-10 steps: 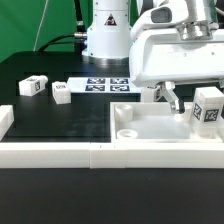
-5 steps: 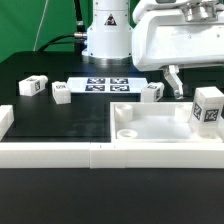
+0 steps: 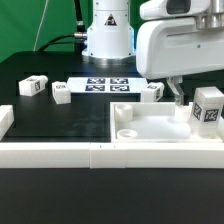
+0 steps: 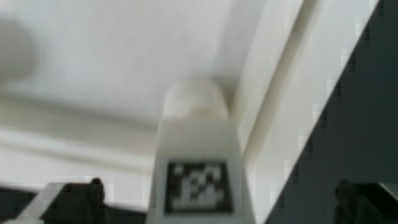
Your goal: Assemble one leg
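Observation:
A small white leg point(image 3: 207, 108) with a black-and-white tag stands upright on the large white tabletop panel point(image 3: 160, 128), at its corner on the exterior view's right. My gripper point(image 3: 178, 92) hangs around that leg, one finger on each side of it, slightly above the panel. In the wrist view the same leg point(image 4: 199, 150) stands ahead, centred between my two dark fingertips point(image 4: 71, 196). The gripper point(image 4: 217, 200) is open and does not touch it. Three more legs lie on the black mat: two point(image 3: 33, 86), point(image 3: 61, 92) far to the exterior view's left, one point(image 3: 152, 93) by the panel's back edge.
The marker board point(image 3: 105, 84) lies flat in front of the robot base point(image 3: 107, 35). A white L-shaped fence point(image 3: 60, 152) runs along the front of the mat and meets the panel. The panel has a raised rim and a corner hole point(image 3: 128, 132).
The gripper rose a little and shifted slightly sideways. The legs and panel have not moved.

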{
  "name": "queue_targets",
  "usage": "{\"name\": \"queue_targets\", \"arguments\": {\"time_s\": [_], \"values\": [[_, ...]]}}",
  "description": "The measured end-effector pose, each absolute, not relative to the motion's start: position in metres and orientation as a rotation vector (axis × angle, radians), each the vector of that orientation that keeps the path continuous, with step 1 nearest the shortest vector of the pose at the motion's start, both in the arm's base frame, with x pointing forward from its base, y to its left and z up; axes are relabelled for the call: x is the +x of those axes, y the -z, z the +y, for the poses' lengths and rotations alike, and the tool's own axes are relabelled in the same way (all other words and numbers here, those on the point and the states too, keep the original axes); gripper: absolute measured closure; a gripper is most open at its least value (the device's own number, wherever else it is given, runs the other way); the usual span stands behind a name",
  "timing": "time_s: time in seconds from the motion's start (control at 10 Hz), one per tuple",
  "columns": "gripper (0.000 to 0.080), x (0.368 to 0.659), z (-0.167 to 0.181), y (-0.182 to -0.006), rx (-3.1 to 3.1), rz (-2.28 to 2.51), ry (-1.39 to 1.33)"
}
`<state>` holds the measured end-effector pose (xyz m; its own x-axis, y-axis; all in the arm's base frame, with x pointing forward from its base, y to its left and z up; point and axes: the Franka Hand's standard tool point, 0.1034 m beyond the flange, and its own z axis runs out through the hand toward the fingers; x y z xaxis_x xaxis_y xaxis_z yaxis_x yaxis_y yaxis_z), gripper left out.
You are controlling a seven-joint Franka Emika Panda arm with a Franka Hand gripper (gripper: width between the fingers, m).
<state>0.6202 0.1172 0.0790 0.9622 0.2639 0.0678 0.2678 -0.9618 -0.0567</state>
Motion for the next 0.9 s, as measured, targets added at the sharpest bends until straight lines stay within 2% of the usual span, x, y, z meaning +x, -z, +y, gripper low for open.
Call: {"name": "queue_targets", "arguments": {"time_s": [0.2,0.4,0.5,0.6,0.7,0.8,0.9], "values": [[0.0151,0.6250,0.1194,-0.0807,-3.039,-0.421,-0.072],[0.0151,0.6270,0.1200,-0.0805,-3.038,-0.423,-0.068],[0.0236,0.6273,0.1198,-0.0801,-3.038,-0.422,-0.063],[0.0373,0.6273,0.1197,-0.0801,-3.038,-0.422,-0.063],[0.0373,0.6274,0.1195,-0.0800,-3.038,-0.421,-0.063],[0.0508,0.6273,0.1187,-0.0798,-3.039,-0.419,-0.064],[0.0508,0.6273,0.1187,-0.0798,-3.039,-0.419,-0.064]]}}
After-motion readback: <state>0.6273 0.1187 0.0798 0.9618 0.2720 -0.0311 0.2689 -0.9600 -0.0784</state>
